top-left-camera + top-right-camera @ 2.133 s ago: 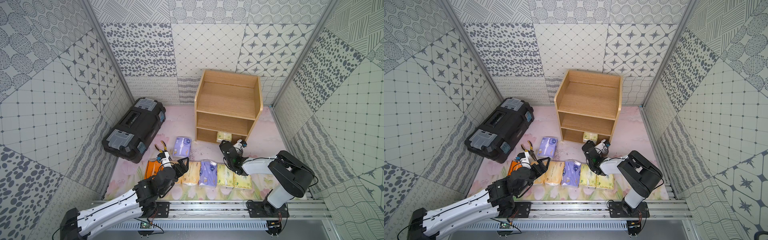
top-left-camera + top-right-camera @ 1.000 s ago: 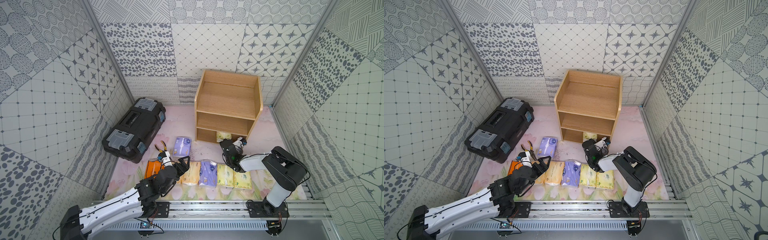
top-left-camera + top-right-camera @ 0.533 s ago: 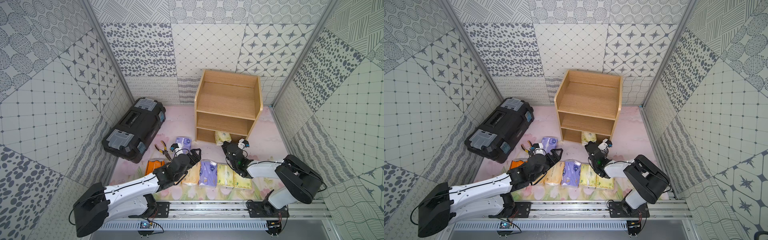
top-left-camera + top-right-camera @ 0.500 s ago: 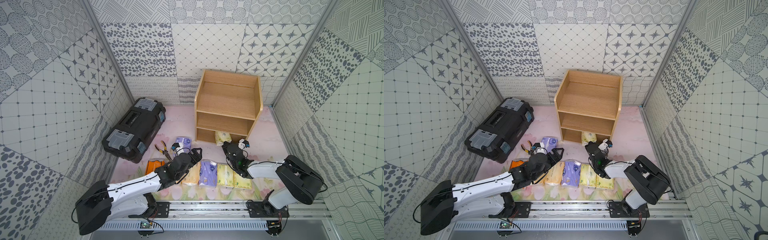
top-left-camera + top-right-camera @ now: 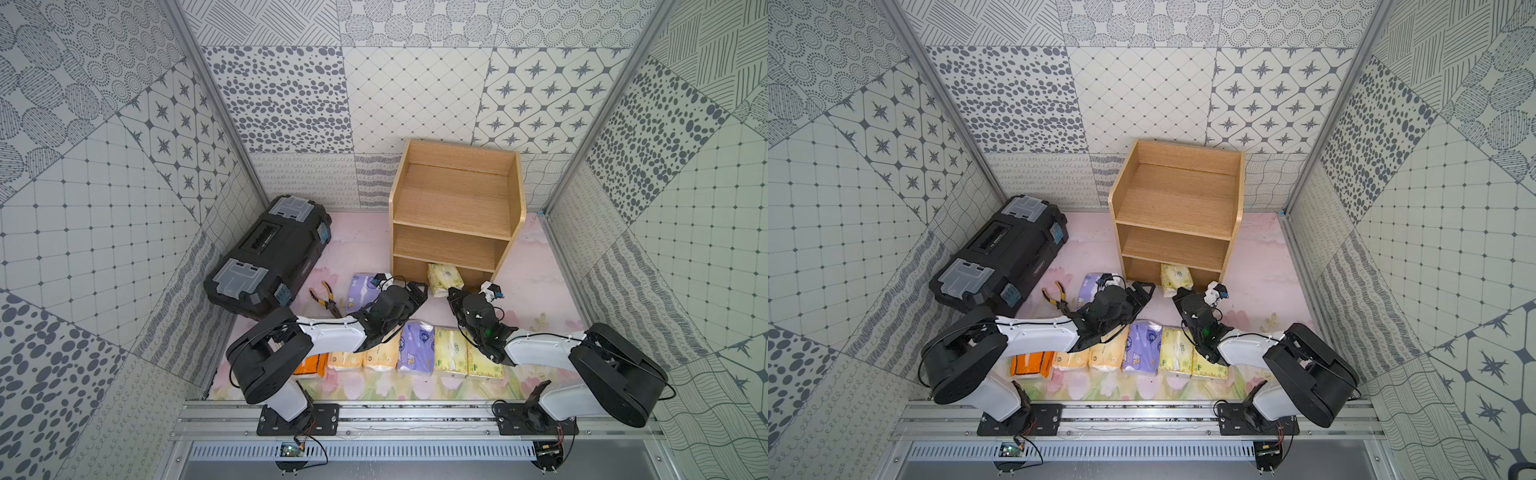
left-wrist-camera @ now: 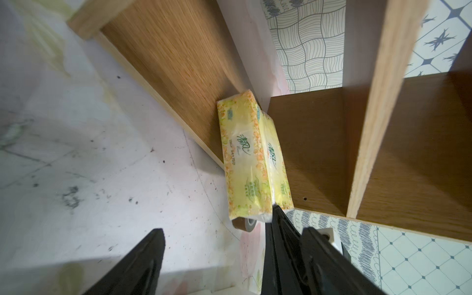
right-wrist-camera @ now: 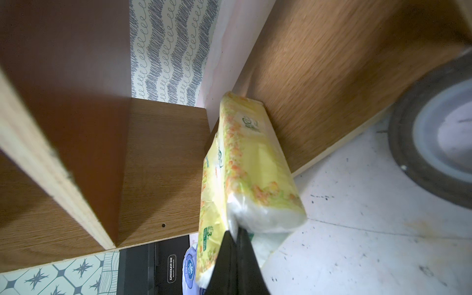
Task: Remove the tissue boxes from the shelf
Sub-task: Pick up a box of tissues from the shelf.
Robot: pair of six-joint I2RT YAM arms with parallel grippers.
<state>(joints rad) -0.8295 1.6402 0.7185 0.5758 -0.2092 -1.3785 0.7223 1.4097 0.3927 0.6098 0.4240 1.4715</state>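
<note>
The last yellow-green tissue pack point(image 5: 445, 279) lies at the mouth of the shelf's bottom tier, just below centre in both top views. Its near end sticks out over the pink floor mat point(image 5: 528, 266), and the left wrist view shows a brown tape roll point(image 6: 245, 224) just past that end. The two upper tiers of the light-wood shelf point(image 5: 455, 195) are bare.

The right gripper point(image 5: 453, 296) meets the pack's outer end with its jaws pressed together, apparently pinching the crimped film there. The left gripper point(image 5: 417, 287) hangs just beside the pack on the frame's left, spread wide with nothing in it.

The pack looks light, soft and squashy under slick plastic. A pinch on the end crimp may slide off or tear, so a hold across the narrow body, squeezing the tissue a little, should be surer.

Lower in the frame a row of tissue packs point(image 5: 446, 349) lies on the mat. A lavender pack point(image 5: 360, 286) sits beside orange-handled pliers point(image 5: 328, 296), near the black toolbox point(image 5: 266, 257).
</note>
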